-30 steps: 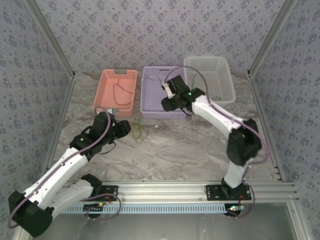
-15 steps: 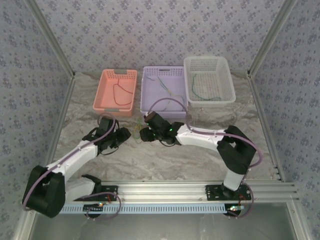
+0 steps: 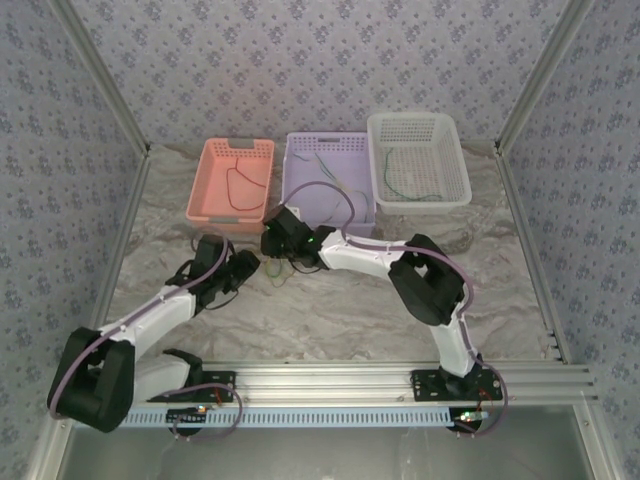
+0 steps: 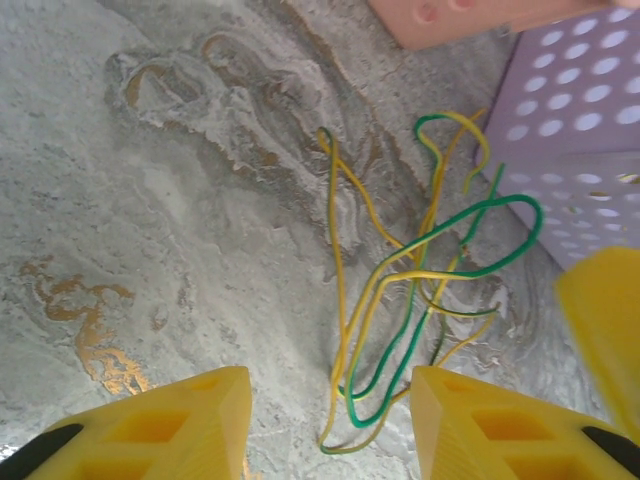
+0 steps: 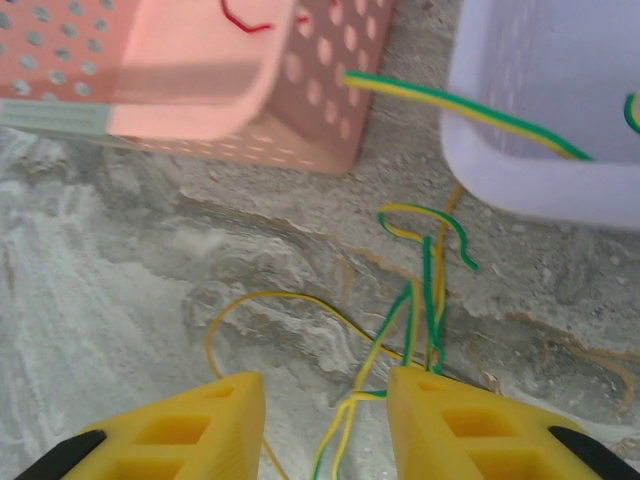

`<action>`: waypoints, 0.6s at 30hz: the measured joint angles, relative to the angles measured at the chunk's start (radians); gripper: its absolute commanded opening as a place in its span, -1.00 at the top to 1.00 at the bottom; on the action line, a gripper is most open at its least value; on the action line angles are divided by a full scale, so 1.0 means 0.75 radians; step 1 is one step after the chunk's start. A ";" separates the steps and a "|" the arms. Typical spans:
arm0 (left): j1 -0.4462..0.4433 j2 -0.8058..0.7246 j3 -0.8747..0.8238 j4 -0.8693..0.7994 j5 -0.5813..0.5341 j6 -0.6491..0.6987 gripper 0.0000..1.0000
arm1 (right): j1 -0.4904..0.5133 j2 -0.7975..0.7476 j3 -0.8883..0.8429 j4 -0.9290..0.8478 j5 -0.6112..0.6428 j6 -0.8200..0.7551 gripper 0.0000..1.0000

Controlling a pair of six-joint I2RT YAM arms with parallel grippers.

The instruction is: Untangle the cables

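The marbled tabletop [image 3: 520, 280] sits between patterned walls, with a pink basket [image 3: 205, 190], a lilac basket [image 3: 330, 139] and a white basket [image 3: 452, 160] along its far edge. The cables [image 4: 400, 330], a green-and-yellow tangle, lie just in front of the pink and lilac baskets. The left end effector [image 4: 330, 390] and right end effector [image 5: 322, 385] hover over them, fingers apart, clamping nothing. The tabletop's right half lies bare.

Soft, even light throughout (shadows stay faint), though both wrist views blur toward their edges.
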 measured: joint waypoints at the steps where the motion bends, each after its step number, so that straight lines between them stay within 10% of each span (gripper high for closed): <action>1: 0.002 -0.022 -0.012 0.016 0.001 0.001 0.01 | 0.001 0.010 0.003 -0.009 0.007 0.010 0.24; 8: 0.068 -0.102 -0.090 0.134 0.092 0.006 -0.02 | 0.012 0.070 0.036 -0.066 0.056 0.056 0.22; 18: 0.096 -0.127 -0.124 0.166 0.167 0.014 -0.01 | 0.007 0.141 0.127 -0.084 0.089 0.053 0.78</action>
